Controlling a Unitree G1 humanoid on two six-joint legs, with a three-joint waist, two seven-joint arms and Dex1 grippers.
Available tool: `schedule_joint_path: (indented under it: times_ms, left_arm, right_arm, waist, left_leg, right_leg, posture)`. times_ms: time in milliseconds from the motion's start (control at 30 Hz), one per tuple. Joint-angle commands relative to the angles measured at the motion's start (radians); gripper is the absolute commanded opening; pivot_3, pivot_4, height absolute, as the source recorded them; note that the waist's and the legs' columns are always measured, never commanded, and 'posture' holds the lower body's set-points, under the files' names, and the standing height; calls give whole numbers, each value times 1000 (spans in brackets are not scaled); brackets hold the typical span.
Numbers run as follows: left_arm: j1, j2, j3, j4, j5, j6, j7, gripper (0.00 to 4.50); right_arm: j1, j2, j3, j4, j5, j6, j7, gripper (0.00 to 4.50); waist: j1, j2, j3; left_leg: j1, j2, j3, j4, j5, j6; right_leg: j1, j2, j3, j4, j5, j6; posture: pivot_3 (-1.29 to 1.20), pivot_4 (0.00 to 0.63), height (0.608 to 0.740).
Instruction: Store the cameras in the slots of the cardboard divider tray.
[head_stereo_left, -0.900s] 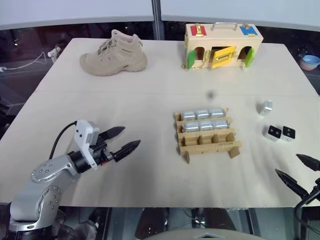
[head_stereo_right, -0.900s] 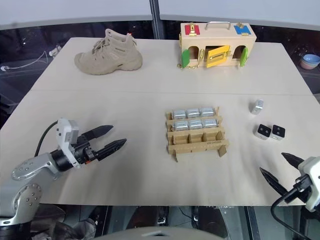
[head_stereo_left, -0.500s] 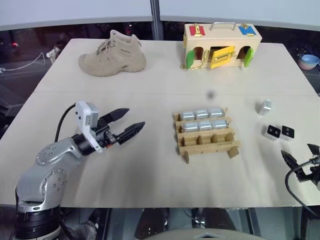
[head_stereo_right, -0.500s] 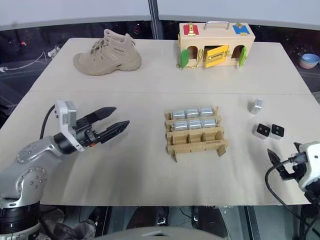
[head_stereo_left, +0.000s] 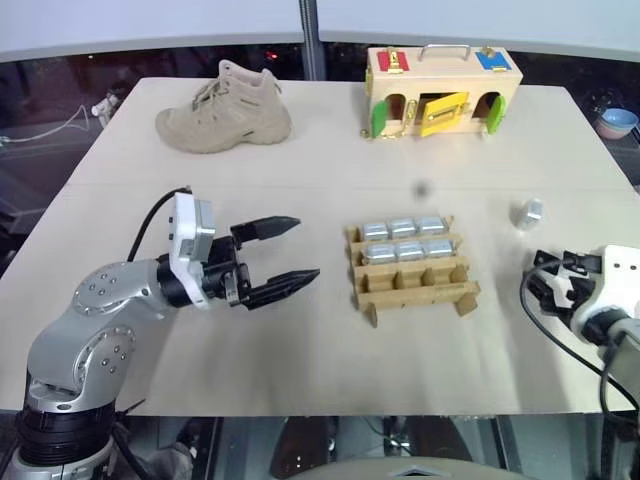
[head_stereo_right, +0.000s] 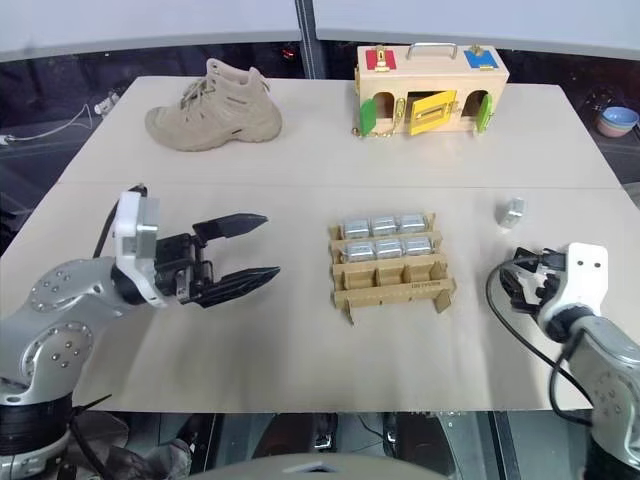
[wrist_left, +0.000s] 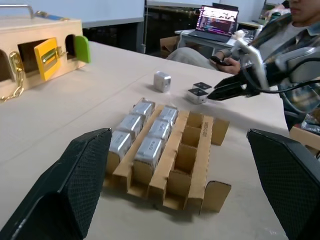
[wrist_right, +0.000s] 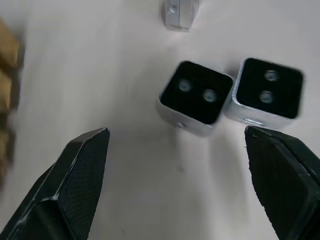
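Note:
The cardboard divider tray sits mid-table. Several silver cameras fill its two far rows, and the near row of slots is empty. One loose camera lies to the tray's right. Two more cameras stand side by side with their black faces up, just ahead of my open right gripper, which covers them in the eye views. My left gripper hovers open to the left of the tray, pointing at it, with nothing between its fingers.
A tan boot stands at the back left, a wooden box with coloured latches at the back centre. A person sits beyond the table by a laptop. The table's right edge runs close to my right arm.
My left gripper has swung right, closer to the tray. My right gripper has come forward from the table's front edge up to the two black-faced cameras, hiding them in the eye views.

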Motion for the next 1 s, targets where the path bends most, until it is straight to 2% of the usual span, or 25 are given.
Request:
schedule_joint_path:
  times_ms: [33,267,567,1000]
  left_arm:
    - [-4,7,10,-27,-3,-12,8,4500]
    - [15,24,34,-43,-30,-12,-23,4500]
    - [30,44,40,-38,-47,-17,-59,4500]
    - [25,40,33,-38,-44,-22,-57,4500]
  right_arm:
    - [-73,59,26,-49,-23,64,-100,4292]
    - [-173,118,40,-4,-126,108,-218,4292]
    - [-175,143,42,-41,-175,143,-221,4292]
    - [-198,206,47,14,-258,93,-229,4292]
  waist:
    - [0,0,0]
    - [1,0,0]
    - [-1,0,0]
    - [-1,0,0]
  left_leg:
    - [0,0,0,0,0,0]
    - [-1,0,0,0,0,0]
    - [-1,0,0,0,0,-1]
    - [-1,0,0,0,0,-1]
  right_leg:
    - [0,0,0,0,0,0]
    - [-1,0,0,-1,1,-2]
    - [-1,0,0,0,1,-1]
    - [-1,0,0,0,1,-1]
  posture:
    - [0,150,740]
    - [0,150,740]
    - [0,150,740]
    - [0,150,740]
